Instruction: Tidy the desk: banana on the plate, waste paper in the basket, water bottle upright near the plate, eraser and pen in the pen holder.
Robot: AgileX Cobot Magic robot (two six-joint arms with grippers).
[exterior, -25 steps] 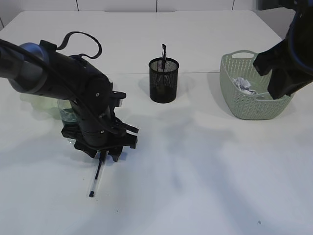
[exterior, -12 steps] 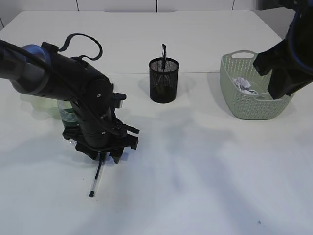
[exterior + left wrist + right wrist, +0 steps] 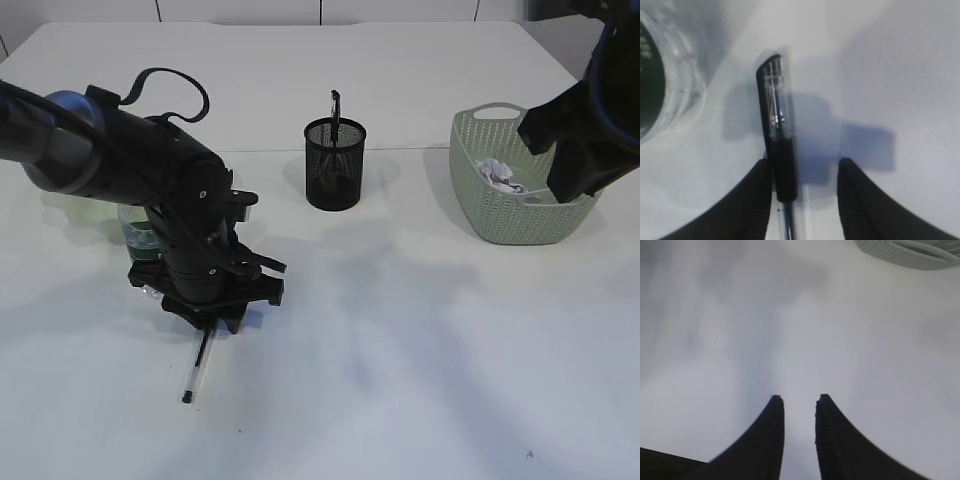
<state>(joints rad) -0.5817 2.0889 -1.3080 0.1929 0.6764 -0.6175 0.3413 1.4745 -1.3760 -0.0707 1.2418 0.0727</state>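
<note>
On white desk, left gripper is low, part-open jaws narrowing around pen.

A white table fills the scene, with pale wall panels behind it.

This looks like a robot test bench dressed as an office desk. A plain white tabletop fills the exterior view, with pale panelled wall seams along the 12 o'clock edge. Two black robot arms reach over it from 9 o'clock and 3 o'clock. The props are office things: a black mesh pen holder near the centre, a pale green woven basket with crumpled waste paper at 2 o'clock, and a pen lying at 7 o'clock.
</note>
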